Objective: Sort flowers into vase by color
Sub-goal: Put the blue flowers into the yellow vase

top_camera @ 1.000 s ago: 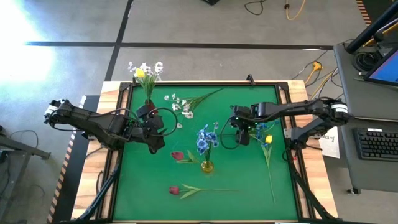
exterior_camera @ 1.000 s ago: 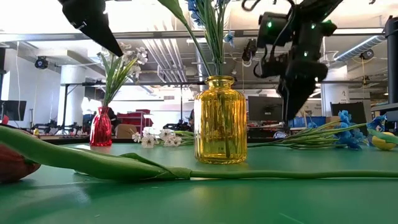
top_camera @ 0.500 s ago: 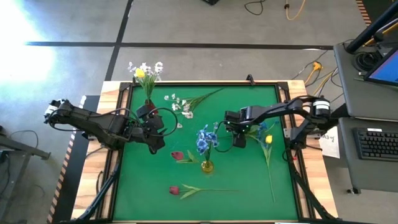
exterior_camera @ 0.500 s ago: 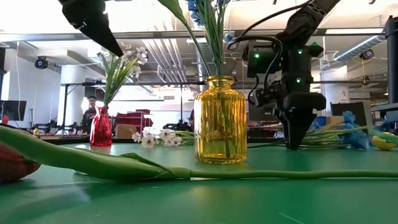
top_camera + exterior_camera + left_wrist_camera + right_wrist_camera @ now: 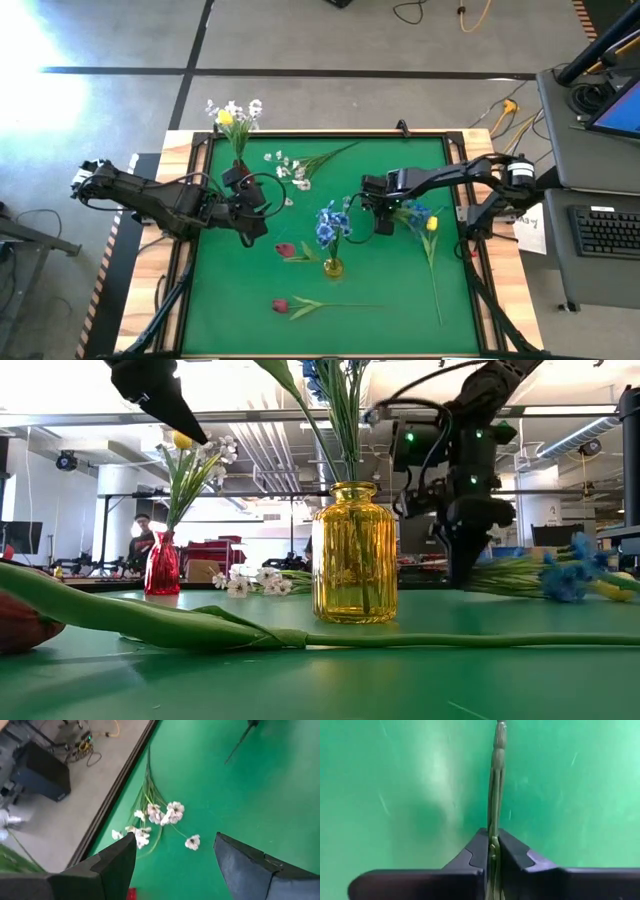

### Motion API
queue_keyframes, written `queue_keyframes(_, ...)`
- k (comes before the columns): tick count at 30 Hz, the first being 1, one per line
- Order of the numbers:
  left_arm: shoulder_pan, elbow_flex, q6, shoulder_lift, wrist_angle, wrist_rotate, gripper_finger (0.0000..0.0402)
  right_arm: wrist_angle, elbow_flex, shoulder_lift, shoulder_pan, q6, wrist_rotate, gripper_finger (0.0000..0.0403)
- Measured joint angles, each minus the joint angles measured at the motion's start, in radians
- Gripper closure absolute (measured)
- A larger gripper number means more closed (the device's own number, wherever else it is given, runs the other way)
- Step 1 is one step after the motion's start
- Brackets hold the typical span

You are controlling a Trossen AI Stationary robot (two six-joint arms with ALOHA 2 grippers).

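My right gripper [image 5: 380, 222] stands low over the green mat, right of the yellow vase [image 5: 333, 267], and is shut on the stem of a blue flower [image 5: 418, 212] that lies on the mat. That vase holds blue blooms [image 5: 328, 225]. A yellow tulip [image 5: 432, 224] lies beside the blue flower. A red vase [image 5: 240, 170] at the far left holds white and yellow flowers [image 5: 232, 112]. A white spray [image 5: 160, 817] lies on the mat near it. Two red tulips [image 5: 287, 250] [image 5: 280, 305] also lie flat. My left gripper [image 5: 175, 865] hangs open near the red vase. My right gripper pinches the blue flower's green stem [image 5: 493, 845] between its two fingers, toward the bare end and away from the bloom. The fingers come from above, pointing down, and lie across the stem. The bloom [image 5: 565, 575] rests low by the mat; whether the stem is off the mat does not show.
The mat's raised black frame [image 5: 300, 133] bounds the work area. The yellow vase [image 5: 355, 555] stands just left of my right gripper. The yellow tulip's long stem [image 5: 438, 285] runs toward the near right corner. Bare mat lies at the near left.
My right gripper has gone a little toward the table's left edge and down to the mat, and has taken hold of the blue flower's stem. The blue bloom has shifted slightly.
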Motion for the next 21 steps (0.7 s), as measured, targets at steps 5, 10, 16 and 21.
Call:
queue_keyframes(5, 0.003, 0.0, 0.073, 0.0, 0.027, 0.0, 0.0151, -0.015, 0.058, -0.007, 0.0, -0.031, 0.013, 0.0384)
queue_keyframes(10, 0.004, 0.0, 0.154, -0.012, 0.029, -0.001, 0.0155, -0.078, 0.182, -0.009, 0.0, -0.117, 0.198, 0.0384)
queue_keyframes(16, 0.006, 0.032, 0.214, -0.046, 0.03, -0.071, 0.0167, -0.086, 0.354, -0.009, -0.015, -0.253, 0.318, 0.0384)
queue_keyframes(21, 0.006, 0.075, 0.256, -0.073, 0.039, -0.079, 0.0171, -0.07, 0.465, -0.009, -0.026, -0.312, 0.339, 0.0385)
